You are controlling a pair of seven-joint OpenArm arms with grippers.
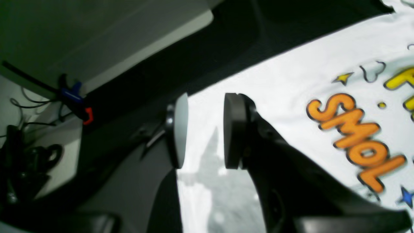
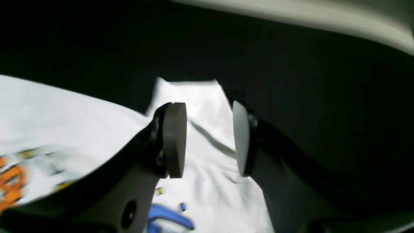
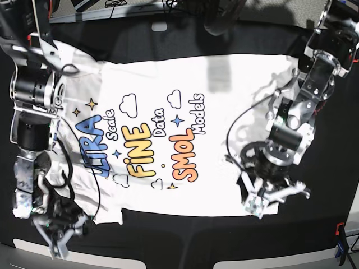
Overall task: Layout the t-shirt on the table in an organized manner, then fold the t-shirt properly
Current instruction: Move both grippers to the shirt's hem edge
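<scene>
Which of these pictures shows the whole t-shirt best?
The base view: the t-shirt lies spread out on the table, all its lettering readable. The left wrist view catches only the orange "SMOL" corner; the right wrist view shows one blurry sleeve.

Black table, white t-shirt spread flat

White t-shirt spread flat, black table, two arms over its corners

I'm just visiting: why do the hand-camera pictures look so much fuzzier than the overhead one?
Base view: sharp and evenly lit. Left wrist view: t-shirt glares white, gripper shadow on it. Right wrist view: print smeared by blur, table nearly black.
</scene>
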